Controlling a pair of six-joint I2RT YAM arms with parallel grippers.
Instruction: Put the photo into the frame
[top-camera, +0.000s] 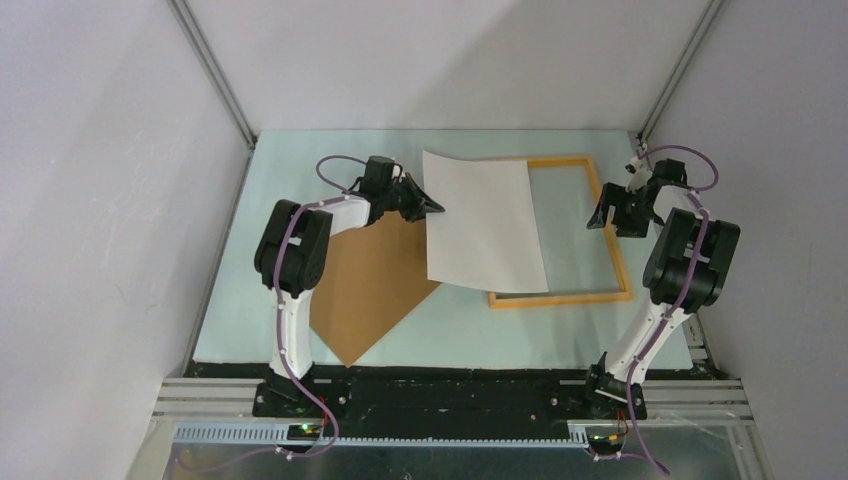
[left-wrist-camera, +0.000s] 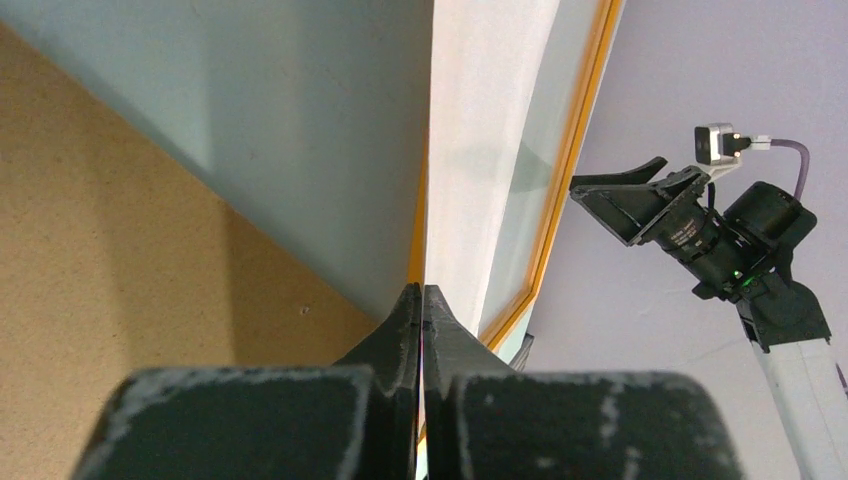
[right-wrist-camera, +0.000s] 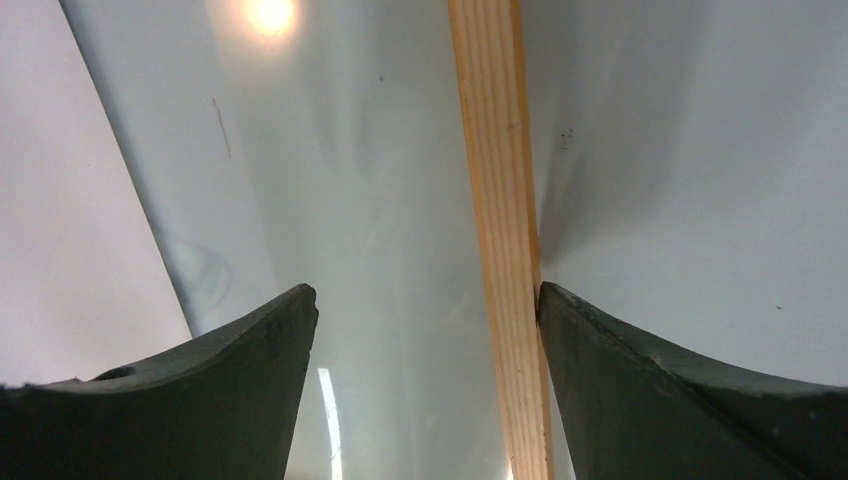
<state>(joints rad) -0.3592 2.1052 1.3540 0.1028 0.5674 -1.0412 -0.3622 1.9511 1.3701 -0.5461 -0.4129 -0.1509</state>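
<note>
The photo (top-camera: 483, 220) shows its white back and hangs tilted over the left part of the orange-yellow frame (top-camera: 612, 235), which lies flat on the table. My left gripper (top-camera: 437, 208) is shut on the photo's left edge; in the left wrist view the jaws (left-wrist-camera: 421, 295) pinch the thin sheet (left-wrist-camera: 480, 150), with the frame (left-wrist-camera: 572, 150) beyond it. My right gripper (top-camera: 615, 218) is open and empty over the frame's right rail. In the right wrist view the rail (right-wrist-camera: 500, 200) runs between the fingers (right-wrist-camera: 428, 300), close against the right one. The printed side is hidden.
A plain brown backing board (top-camera: 370, 280) lies on the pale green mat (top-camera: 460, 330) under and beside my left arm; it also shows in the left wrist view (left-wrist-camera: 100, 250). Grey walls close in on the left, back and right.
</note>
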